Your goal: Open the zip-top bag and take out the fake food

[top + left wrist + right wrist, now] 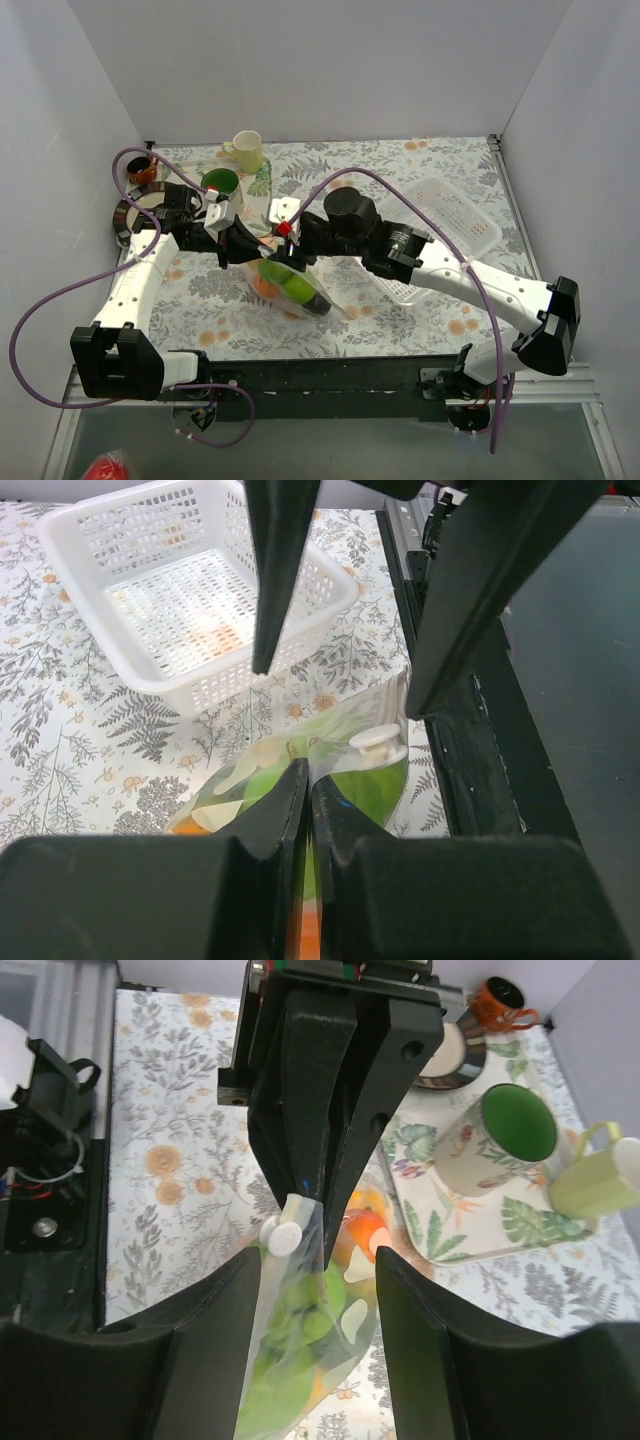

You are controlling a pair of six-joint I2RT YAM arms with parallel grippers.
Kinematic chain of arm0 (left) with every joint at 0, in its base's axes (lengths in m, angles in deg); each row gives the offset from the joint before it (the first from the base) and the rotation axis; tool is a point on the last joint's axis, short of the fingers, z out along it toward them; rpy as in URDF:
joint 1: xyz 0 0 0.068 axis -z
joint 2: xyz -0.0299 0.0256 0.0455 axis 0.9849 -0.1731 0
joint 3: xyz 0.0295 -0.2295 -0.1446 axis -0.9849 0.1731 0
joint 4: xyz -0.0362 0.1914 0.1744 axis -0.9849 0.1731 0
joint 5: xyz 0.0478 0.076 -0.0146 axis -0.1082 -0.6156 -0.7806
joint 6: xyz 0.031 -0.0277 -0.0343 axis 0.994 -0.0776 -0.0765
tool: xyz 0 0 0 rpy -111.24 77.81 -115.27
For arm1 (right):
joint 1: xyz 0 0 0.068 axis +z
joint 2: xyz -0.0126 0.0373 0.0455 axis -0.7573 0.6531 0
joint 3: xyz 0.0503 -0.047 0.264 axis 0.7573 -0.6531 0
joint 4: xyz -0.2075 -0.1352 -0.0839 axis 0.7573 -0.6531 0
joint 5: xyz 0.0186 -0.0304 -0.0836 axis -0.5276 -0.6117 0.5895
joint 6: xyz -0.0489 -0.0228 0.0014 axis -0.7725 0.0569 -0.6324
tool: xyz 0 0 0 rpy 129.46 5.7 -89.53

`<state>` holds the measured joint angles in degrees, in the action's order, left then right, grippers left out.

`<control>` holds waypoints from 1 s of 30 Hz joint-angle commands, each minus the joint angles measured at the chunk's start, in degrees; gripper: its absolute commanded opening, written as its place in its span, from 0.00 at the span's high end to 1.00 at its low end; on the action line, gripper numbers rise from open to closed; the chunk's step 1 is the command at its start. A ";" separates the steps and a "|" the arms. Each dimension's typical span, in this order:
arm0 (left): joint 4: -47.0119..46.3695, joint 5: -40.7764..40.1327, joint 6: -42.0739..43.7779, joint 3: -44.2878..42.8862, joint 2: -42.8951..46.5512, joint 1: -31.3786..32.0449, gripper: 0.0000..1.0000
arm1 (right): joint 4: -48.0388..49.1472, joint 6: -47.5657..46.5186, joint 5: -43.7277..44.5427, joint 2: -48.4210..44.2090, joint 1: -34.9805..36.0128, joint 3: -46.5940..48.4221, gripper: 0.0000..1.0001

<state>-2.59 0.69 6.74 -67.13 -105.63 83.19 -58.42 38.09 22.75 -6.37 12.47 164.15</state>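
The clear zip-top bag (292,288) hangs from my left gripper over the table's middle, holding green and orange fake food (297,289). My left gripper (243,250) is shut on the bag's top edge; in the left wrist view the two fingers pinch the plastic (307,776), beside the white zip slider (378,745). My right gripper (291,250) is open, its fingers standing either side of the bag's top (320,1260) without touching it. The slider (283,1232) sits near its left finger. Green pieces (300,1360) and an orange one (365,1230) show through the plastic.
A white slotted basket (452,226) stands to the right, also seen in the left wrist view (190,590). A leaf-print tray (470,1222) at the back left holds a green mug (220,185) and a cream mug (246,150). An orange mug (142,170) stands further left.
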 commanded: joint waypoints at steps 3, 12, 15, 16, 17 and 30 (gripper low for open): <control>1.17 9.95 2.12 -2.46 0.97 0.36 0.97 | 8.16 -6.20 21.50 -2.27 8.17 -5.03 0.41; 3.02 9.60 3.88 -3.25 1.05 0.45 0.97 | 14.76 -7.36 31.37 0.19 10.29 -6.45 0.44; 4.51 9.51 5.72 -3.07 1.14 0.53 0.97 | 15.21 -8.41 31.72 -0.08 10.12 -6.01 0.46; 4.77 9.42 6.08 -3.07 1.23 0.53 0.97 | 15.12 -8.68 31.90 -0.16 9.85 -5.66 0.47; 5.21 9.33 6.34 -3.07 1.14 0.53 0.97 | 14.94 -8.77 31.98 -0.25 9.59 -5.48 0.48; 7.15 8.54 8.36 -3.78 0.88 0.88 0.97 | 11.25 -3.68 19.16 -3.42 2.21 -3.55 0.72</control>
<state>0.77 0.60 14.52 -69.36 -105.79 83.28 -49.42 33.37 42.51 -6.68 18.41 157.24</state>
